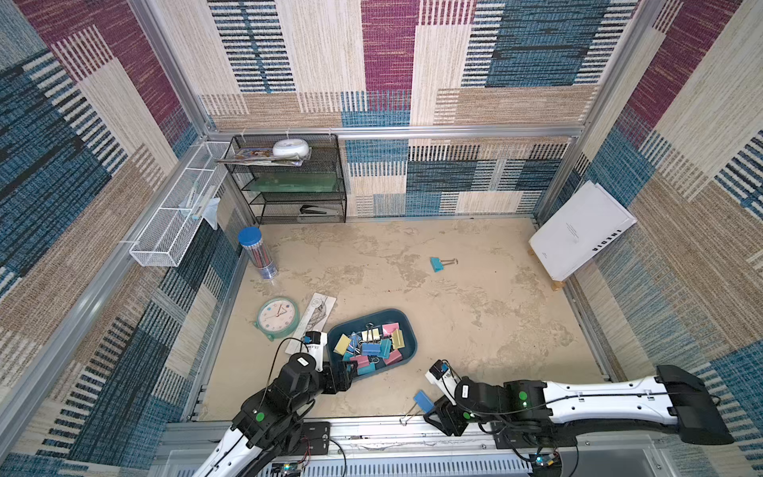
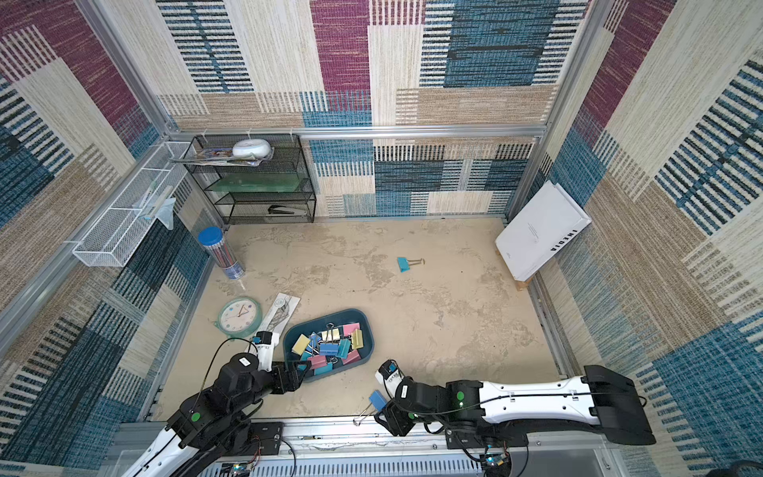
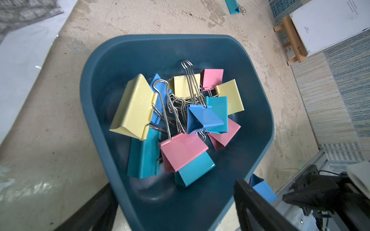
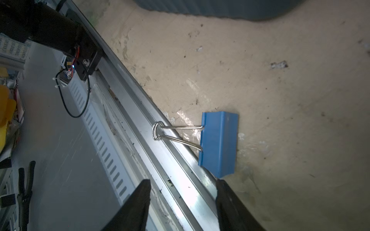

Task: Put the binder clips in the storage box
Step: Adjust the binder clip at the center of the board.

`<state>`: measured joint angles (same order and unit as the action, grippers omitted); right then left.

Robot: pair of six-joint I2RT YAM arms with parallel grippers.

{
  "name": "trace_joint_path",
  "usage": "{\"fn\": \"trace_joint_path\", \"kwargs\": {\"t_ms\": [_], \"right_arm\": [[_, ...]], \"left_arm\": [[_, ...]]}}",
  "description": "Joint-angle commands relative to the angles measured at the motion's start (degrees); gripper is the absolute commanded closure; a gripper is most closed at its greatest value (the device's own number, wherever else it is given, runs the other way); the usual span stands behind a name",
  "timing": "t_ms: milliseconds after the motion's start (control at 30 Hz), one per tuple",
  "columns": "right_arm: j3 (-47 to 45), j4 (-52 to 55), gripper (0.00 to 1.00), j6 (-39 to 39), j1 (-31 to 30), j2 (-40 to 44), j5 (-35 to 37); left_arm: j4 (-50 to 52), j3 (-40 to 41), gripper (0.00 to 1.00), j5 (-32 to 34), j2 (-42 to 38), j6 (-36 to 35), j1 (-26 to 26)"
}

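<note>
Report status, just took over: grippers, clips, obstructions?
Left gripper open at storage box near end. Right gripper open, just short of blue clip, handles over rail. Teal clip loose mid-table; other clips boxed. Nothing blocking.

One storage box (image 3: 160,52) holds roughly eleven binder clips (image 3: 204,120); two more lie outside: a teal clip (image 1: 436,264) far, a blue clip (image 1: 423,401) near.

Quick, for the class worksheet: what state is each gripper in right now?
Left gripper: open, empty, at the storage box.
Right gripper: open, empty, blue binder clip lying just ahead.
</note>
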<state>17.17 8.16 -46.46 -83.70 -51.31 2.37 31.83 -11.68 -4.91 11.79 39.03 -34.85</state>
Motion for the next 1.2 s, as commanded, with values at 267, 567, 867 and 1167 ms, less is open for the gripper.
{"fn": "trace_joint_path", "kwargs": {"t_ms": [267,567,867,1167], "right_arm": [[4.26,-12.03,0.42,0.48,0.89,-15.34,-3.46],[7.47,-14.27,0.39,8.40,11.98,-18.21,-7.81],[7.18,-6.75,0.35,10.40,13.12,-10.03,-6.00],[7.37,8.11,0.36,-5.55,13.12,-2.47,-2.34]], "left_arm": [[0.29,0.06,0.08,-0.28,-0.12,0.04,0.05],[0.16,0.07,0.08,-0.28,-0.15,0.04,0.05],[0.10,0.04,0.08,-0.19,-0.16,-0.02,0.04],[0.16,0.11,0.08,-0.19,-0.15,0.08,0.06]]}}
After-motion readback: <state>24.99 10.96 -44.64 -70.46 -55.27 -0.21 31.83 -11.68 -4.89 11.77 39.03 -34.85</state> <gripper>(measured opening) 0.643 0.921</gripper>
